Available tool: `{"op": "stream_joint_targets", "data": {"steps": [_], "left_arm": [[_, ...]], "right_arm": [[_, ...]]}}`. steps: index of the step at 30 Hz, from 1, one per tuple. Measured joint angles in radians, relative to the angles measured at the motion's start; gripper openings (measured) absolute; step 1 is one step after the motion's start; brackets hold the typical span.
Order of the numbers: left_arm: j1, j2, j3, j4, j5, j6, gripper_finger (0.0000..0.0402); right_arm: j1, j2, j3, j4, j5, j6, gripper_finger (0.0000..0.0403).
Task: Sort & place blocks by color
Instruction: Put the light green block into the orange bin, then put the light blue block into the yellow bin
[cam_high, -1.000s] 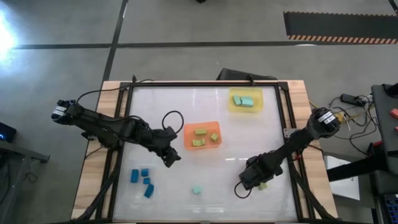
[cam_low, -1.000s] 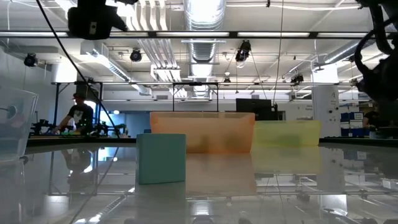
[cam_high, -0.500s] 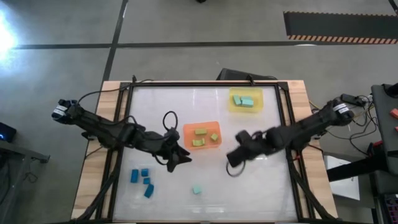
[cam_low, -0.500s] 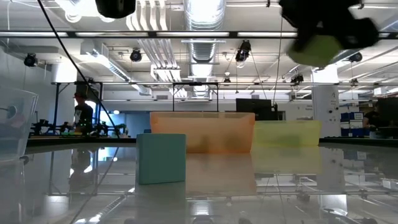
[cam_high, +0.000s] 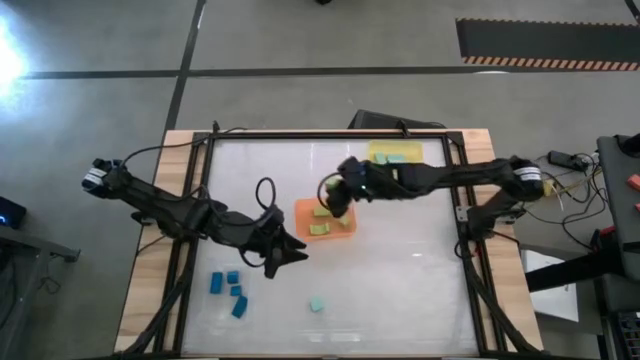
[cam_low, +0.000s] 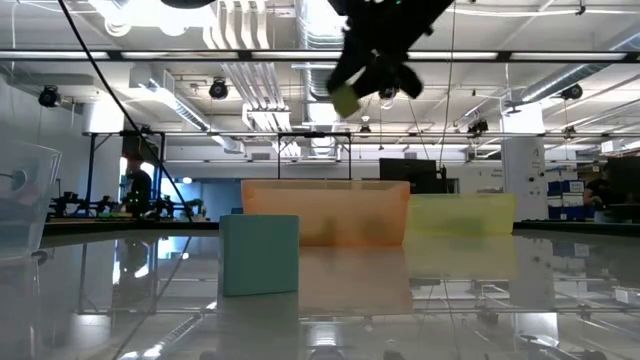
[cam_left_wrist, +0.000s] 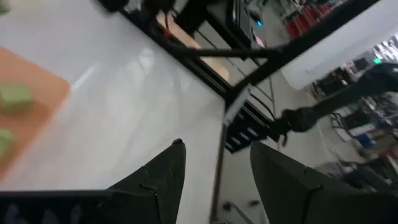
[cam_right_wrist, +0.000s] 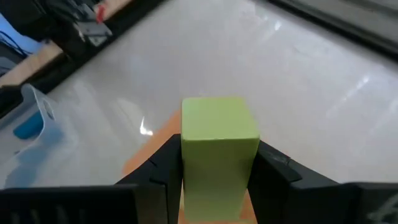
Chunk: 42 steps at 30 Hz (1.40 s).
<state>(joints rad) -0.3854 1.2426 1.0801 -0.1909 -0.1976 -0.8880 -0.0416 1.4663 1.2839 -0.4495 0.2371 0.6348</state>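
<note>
My right gripper (cam_high: 335, 196) hangs above the far edge of the orange tray (cam_high: 301, 214), shut on a yellow-green block (cam_right_wrist: 219, 140), which also shows high in the low view (cam_low: 345, 99). Several yellow-green blocks (cam_high: 322, 212) lie in that tray. Teal blocks (cam_high: 392, 158) lie in the yellow tray (cam_high: 373, 172). One teal block (cam_high: 316, 305) stands on the table by its bottom face, near the front edge (cam_low: 259, 255). Dark blue blocks (cam_high: 229, 289) sit at the near left. My left gripper (cam_high: 290, 252) is open (cam_left_wrist: 217, 149) beside the orange tray's near-left corner, touching nothing. My right gripper pinches the yellow-green block by two opposite side faces (cam_right_wrist: 186, 155) between its two fingers (cam_right_wrist: 163, 163). The fingers come slanting down from the table's right side. The block is lifted clear, high above the orange tray, with its free end (cam_right_wrist: 217, 115) sticking out past the fingertips.
A clear tray (cam_right_wrist: 38, 118) with the blue blocks stands at the near left, its wall showing at the low view's edge (cam_low: 22, 200). A black frame (cam_high: 455, 190) rims the table. A person (cam_low: 135, 185) stands in the room far behind.
My right gripper, shut on the yellow-green block, has risen from the table's near-right area and swung toward the far left, ending above the orange tray. My left gripper has shifted a little toward the right, staying beside the orange tray's near-left corner.
</note>
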Motion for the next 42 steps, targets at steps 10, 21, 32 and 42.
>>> {"op": "stream_joint_targets", "data": {"steps": [10,21,32,42], "left_arm": [[0.032,-0.074,0.000,0.004,-0.257,0.056,0.0164],[0.036,-0.156,0.000,0.026,-0.338,0.084,0.0164],[0.039,-0.150,-0.001,0.026,-0.339,0.083,0.0164],[0.012,-0.149,-0.072,0.016,-0.213,-0.078,0.0164]], "right_arm": [[-0.012,0.178,0.000,0.205,-0.009,-0.113,0.0121],[0.002,0.283,0.006,0.212,-0.077,-0.102,0.0146],[0.002,0.278,0.005,0.210,-0.092,-0.011,0.0185],[0.048,0.117,0.005,0.138,-0.167,0.101,0.0174]]}}
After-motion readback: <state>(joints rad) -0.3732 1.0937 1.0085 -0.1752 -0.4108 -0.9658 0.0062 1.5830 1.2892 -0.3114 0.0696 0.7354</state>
